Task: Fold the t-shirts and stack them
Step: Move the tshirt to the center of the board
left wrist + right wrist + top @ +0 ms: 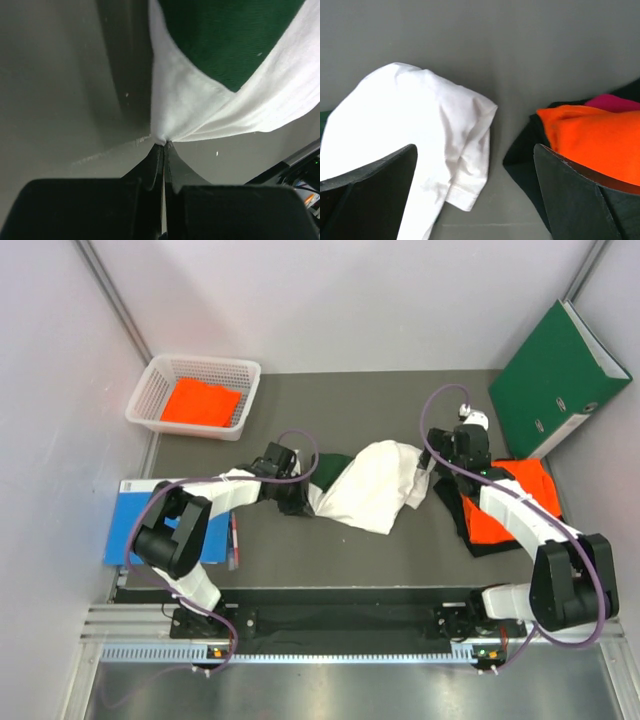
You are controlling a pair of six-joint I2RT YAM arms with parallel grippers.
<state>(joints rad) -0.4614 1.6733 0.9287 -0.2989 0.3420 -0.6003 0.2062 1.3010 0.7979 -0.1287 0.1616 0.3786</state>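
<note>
The white t-shirt (375, 485) lies rumpled in the middle of the dark tabletop (350, 550), and one dark green sleeve shows at its left end. The left end effector (164, 145) is closed tight on that left edge of the shirt. Seen from its wrist, the white cloth is gathered into a pinch between the two black fingers and fans out from there, with the green fabric beyond it.

The right end effector (475, 150) stands wide open with nothing in it, just beside the shirt's right end. Its fingers frame a drooping white fold on one side and the pile of shirts on the other.

That pile sits on the right side of the tabletop: an orange t-shirt (535, 480) resting on a black t-shirt (478, 538), partly under the right arm.

At the far left a white basket (150, 390) holds another orange shirt (200, 402), lying flat. A green binder (555, 375) leans in the far right corner, and a blue book (125, 525) lies flat at the left, under the left arm.
</note>
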